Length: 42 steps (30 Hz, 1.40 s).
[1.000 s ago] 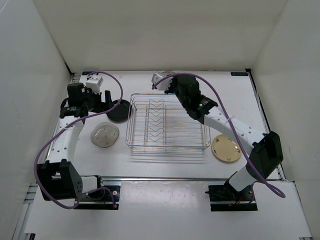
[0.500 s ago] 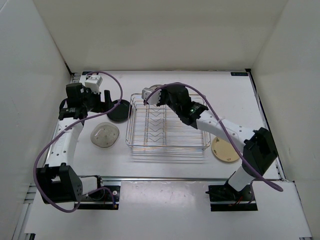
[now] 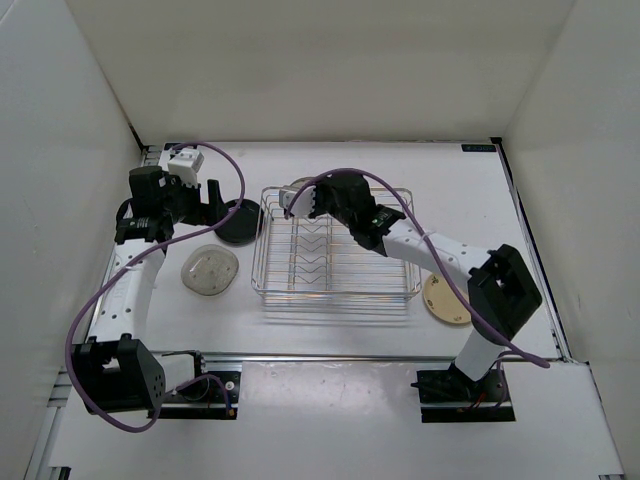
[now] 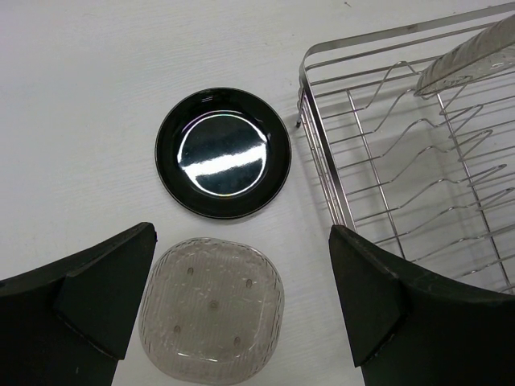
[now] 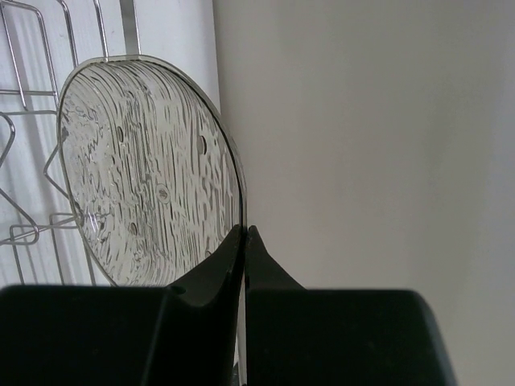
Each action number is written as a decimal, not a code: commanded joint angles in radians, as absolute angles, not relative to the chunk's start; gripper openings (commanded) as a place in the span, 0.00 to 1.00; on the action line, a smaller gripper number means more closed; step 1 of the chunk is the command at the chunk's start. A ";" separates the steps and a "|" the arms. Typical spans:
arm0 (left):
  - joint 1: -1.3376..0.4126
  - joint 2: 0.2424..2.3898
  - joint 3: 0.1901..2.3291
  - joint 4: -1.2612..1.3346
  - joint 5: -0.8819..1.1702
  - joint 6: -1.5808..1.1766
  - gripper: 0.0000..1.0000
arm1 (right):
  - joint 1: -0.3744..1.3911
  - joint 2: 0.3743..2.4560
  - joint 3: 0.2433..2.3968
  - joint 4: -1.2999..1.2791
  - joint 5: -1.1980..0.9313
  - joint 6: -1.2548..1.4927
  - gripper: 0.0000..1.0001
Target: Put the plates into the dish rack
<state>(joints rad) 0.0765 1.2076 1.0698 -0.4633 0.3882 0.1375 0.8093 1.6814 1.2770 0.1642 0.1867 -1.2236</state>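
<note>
The counter [image 3: 470,200] under both my arms is hard and bare, so any plate that slips from up here is likely to chip. The dish rack [image 3: 330,293] sits below my right gripper [image 5: 244,229] and stretches back toward my base. It looks like light wire standing loose, so if I lower onto a wire instead of into a gap, I judge the rack will skid rather than take the plate. Its V-shaped dividers [image 3: 315,245] lie beneath the gripper with narrow gaps. A plate coming in tilted could bridge two wires and topple on release.

My right gripper is shut hard on the glass plate [image 5: 145,169], which stands on edge ahead of the fingertips, pinched only at its rim. Glass is slick, and so small a hold could let it swivel or slide out.

The cream plate [image 3: 445,300] lies well behind that gripper, beside my elbow, where a swing of the arm could sweep it.

My left gripper [image 4: 241,233] is spread wide and holds nothing. The black plate [image 4: 223,153] lies ahead of it, the second glass plate [image 4: 213,310] directly beneath, and the rack's corner just outside one finger. Dropping carelessly could knock the rack.
</note>
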 commanded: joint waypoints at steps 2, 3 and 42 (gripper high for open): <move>0.081 1.178 1.060 -0.453 0.419 0.143 1.00 | 0.793 1.690 1.312 0.287 0.137 -1.245 0.00; 0.081 1.178 1.060 -0.453 0.419 0.143 1.00 | 0.784 1.700 1.312 0.287 0.127 -1.246 0.00; 0.081 1.175 1.051 -0.453 0.419 0.161 1.00 | 0.773 1.789 1.312 0.170 0.115 -1.101 0.00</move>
